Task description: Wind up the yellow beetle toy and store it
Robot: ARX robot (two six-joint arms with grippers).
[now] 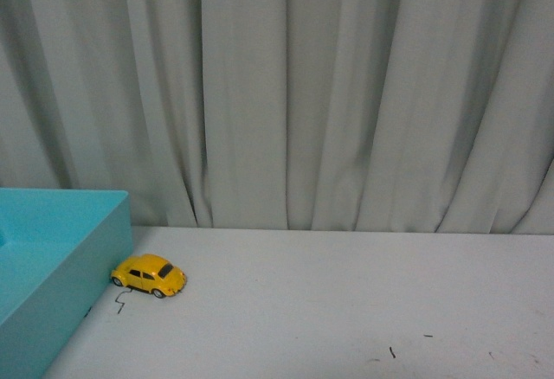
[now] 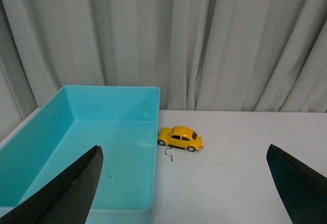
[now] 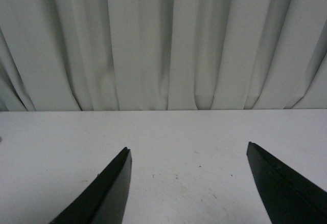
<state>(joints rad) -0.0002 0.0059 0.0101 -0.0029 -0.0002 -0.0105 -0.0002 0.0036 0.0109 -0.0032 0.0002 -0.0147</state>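
Sitting on its wheels on the white surface, the yellow beetle toy was right beside the outer wall of the teal bin; whether they touched was hard to tell. The bin was cut off at the frame edge. The left end effector and the right end effector each stood spread apart, only their dark finger ends showing

Right gripper fingers spread wide (dark, tapered), above white table, grey curtain behind

No legible text; only unreadable pen squiggle on table.
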